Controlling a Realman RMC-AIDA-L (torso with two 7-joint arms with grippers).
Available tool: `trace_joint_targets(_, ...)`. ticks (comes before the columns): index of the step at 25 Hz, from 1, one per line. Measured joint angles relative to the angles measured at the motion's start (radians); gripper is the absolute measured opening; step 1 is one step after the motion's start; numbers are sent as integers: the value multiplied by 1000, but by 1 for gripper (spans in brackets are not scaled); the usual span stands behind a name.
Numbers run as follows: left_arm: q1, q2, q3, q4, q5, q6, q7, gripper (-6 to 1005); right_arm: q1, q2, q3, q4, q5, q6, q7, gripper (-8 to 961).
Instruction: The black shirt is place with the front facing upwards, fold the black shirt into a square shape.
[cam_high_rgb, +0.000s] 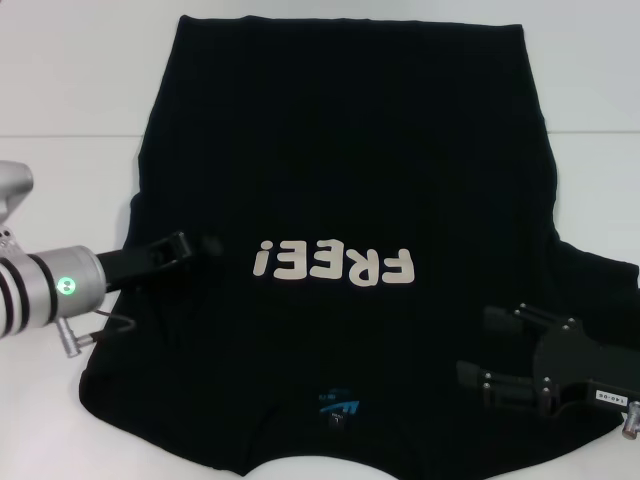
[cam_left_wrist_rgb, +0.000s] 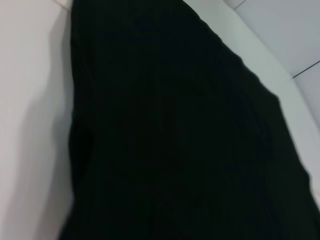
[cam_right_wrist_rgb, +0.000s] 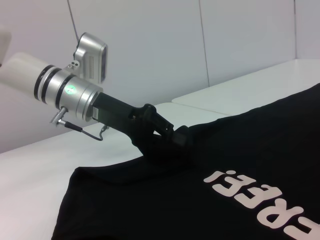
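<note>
The black shirt (cam_high_rgb: 350, 170) lies flat on the white table, front up, with its white "FREE!" letters (cam_high_rgb: 333, 265) upside down to me and its blue neck label (cam_high_rgb: 337, 403) near the front edge. My left gripper (cam_high_rgb: 200, 245) rests at the shirt's left edge beside the letters; in the right wrist view the left gripper (cam_right_wrist_rgb: 177, 136) looks pinched on a raised bit of the cloth. My right gripper (cam_high_rgb: 480, 347) hovers over the shirt's near right part, by the right sleeve (cam_high_rgb: 600, 280), jaws apart and holding nothing. The left wrist view shows the black shirt (cam_left_wrist_rgb: 175, 130) up close, with white table beside it.
The white table (cam_high_rgb: 70, 90) shows bare on both sides of the shirt and beyond its far hem. A seam line (cam_high_rgb: 60, 136) crosses the table top. A white wall (cam_right_wrist_rgb: 150, 45) stands behind the table.
</note>
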Motion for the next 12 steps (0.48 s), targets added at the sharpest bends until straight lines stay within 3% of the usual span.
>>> trace_joint_targets(3,-1,11,0,-58,-63,12,31,169,2,0,-3,-2,0,0,3,917)
trace_joint_targets(12,24,16,-10,-98,-180,-5,38,463,2,0,-5,-3,0,0,3,916)
